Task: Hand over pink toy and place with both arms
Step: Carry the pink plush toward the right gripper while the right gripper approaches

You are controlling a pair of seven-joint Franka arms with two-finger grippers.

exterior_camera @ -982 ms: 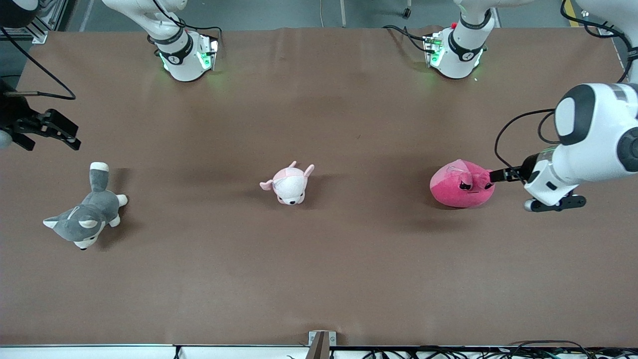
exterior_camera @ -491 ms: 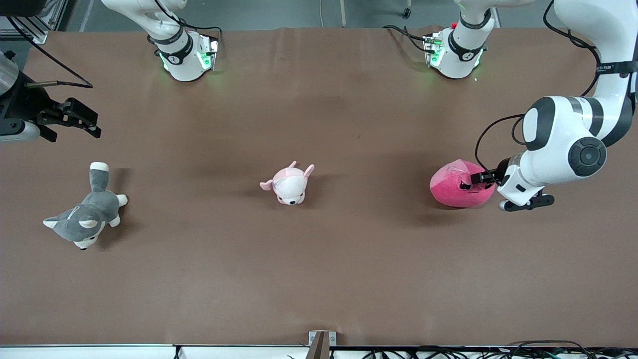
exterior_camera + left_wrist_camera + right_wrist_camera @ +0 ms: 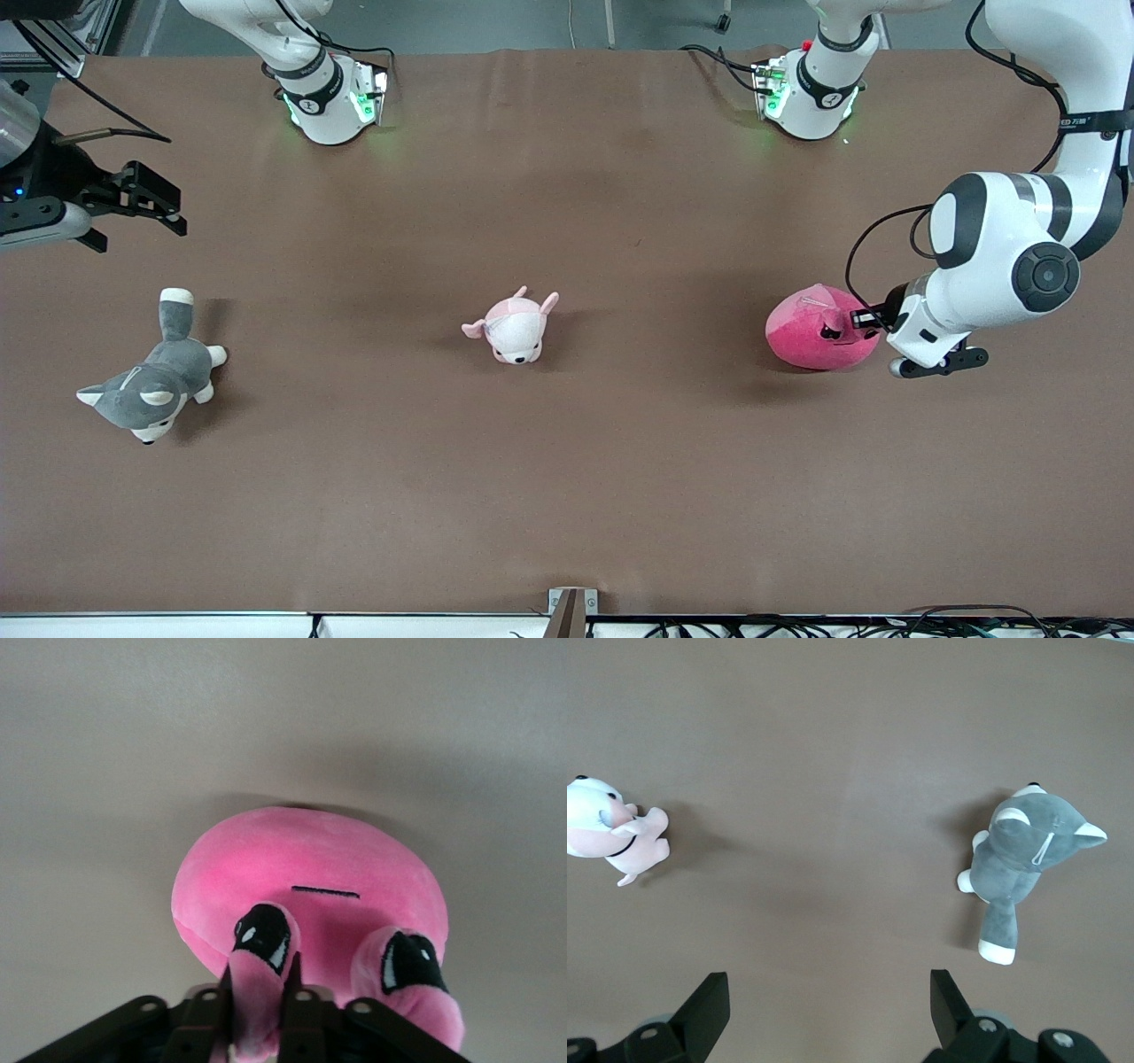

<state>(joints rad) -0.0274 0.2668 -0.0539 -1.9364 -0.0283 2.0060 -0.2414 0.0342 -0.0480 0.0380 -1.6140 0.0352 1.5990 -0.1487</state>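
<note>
The pink toy point(image 3: 808, 341), a round hot-pink plush with dark angry eyes, rests on the table toward the left arm's end. My left gripper point(image 3: 852, 321) comes at it from above and is shut on a small flap of the toy beside one eye. In the left wrist view the pink toy point(image 3: 310, 868) fills the middle, and the left gripper point(image 3: 261, 983) pinches pink fabric between its two black fingers point(image 3: 299, 1001). My right gripper point(image 3: 164, 208) hangs open over the right arm's end of the table. Its fingers point(image 3: 709, 1005) stand wide apart with only table between them.
A grey-and-white husky plush point(image 3: 151, 390) lies toward the right arm's end; the right wrist view also shows this husky plush point(image 3: 1023, 859). A small pale pink-and-white plush point(image 3: 514, 328) sits mid-table, and the same pale plush point(image 3: 611, 833) appears in the right wrist view.
My left gripper moved in against the pink toy and shut on its flap. The right gripper drifted a little toward the table's middle, still open.
</note>
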